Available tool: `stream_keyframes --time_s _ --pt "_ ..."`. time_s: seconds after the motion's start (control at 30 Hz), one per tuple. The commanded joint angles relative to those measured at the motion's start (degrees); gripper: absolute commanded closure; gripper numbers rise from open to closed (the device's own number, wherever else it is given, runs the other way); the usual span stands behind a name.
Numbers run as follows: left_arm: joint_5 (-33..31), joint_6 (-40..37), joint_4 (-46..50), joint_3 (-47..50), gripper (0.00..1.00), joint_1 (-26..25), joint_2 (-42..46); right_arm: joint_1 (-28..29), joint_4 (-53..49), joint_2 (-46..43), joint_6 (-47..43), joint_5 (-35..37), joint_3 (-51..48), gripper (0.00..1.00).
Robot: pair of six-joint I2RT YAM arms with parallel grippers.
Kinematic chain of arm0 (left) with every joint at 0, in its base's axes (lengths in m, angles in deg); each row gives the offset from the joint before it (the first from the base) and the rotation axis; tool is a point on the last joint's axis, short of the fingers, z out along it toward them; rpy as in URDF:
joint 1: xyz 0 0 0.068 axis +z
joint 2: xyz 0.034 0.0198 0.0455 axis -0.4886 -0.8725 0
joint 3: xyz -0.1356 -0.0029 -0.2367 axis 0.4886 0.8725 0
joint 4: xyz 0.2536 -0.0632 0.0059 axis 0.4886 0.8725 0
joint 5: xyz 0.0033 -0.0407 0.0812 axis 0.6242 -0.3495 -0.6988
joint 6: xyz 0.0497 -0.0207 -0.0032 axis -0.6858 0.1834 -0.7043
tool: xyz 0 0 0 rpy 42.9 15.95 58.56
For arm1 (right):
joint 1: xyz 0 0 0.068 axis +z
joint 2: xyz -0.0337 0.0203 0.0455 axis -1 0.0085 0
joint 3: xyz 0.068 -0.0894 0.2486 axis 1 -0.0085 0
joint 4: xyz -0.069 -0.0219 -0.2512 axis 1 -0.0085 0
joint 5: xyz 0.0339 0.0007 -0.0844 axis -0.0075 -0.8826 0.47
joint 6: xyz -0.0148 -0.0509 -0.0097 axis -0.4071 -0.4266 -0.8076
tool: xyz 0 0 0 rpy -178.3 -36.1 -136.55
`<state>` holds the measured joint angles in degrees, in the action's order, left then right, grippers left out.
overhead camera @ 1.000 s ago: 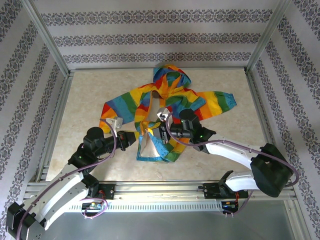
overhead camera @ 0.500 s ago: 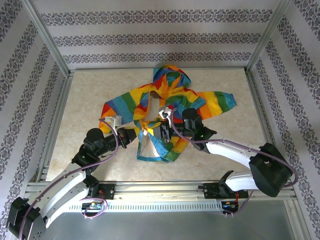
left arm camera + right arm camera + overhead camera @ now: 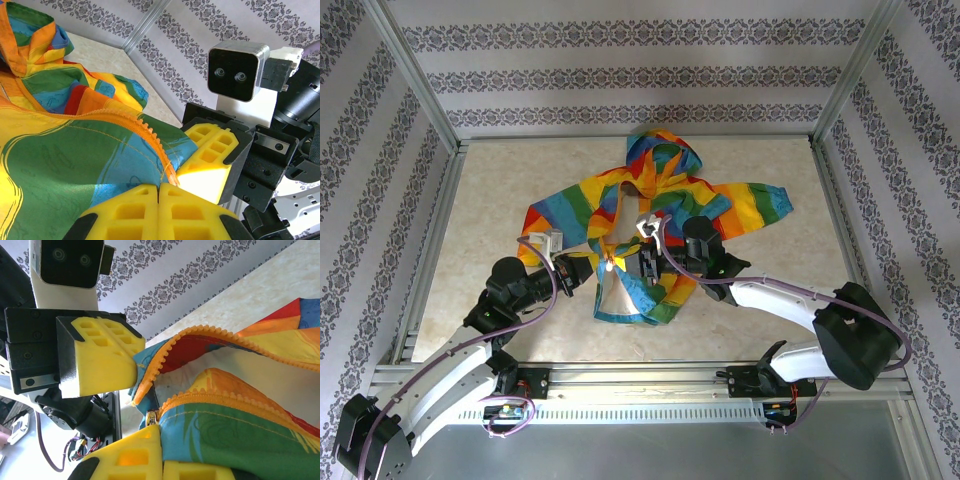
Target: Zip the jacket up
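Fingers (image 3: pixel 127 215) of left gripper (image 3: pixel 159 189) and right gripper (image 3: pixel 161 442) clamp tight on jacket (image 3: pixel 670 165) zipper edges.

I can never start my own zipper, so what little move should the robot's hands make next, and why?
Probably ease the left hand toward the right hand, so its zipper end lines up with what looks like the slider. Both hands are shut on the jacket's bottom front edges, and the two orange tooth rows lie apart, not joined yet.
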<state>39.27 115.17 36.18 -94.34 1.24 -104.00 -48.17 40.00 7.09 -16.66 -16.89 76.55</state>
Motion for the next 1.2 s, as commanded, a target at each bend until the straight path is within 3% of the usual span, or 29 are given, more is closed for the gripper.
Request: stream_keyframes --time_s 0.0,1.17 --pt "-1.5 -1.9 -1.3 0.6 1.0 0.7 0.5 -0.3 3.9 0.4 0.6 -2.0 0.1 1.0" --pt "-2.9 -1.0 -2.6 2.0 1.0 0.7 1.5 -0.2 5.1 1.1 2.1 -2.2 0.4 1.0"
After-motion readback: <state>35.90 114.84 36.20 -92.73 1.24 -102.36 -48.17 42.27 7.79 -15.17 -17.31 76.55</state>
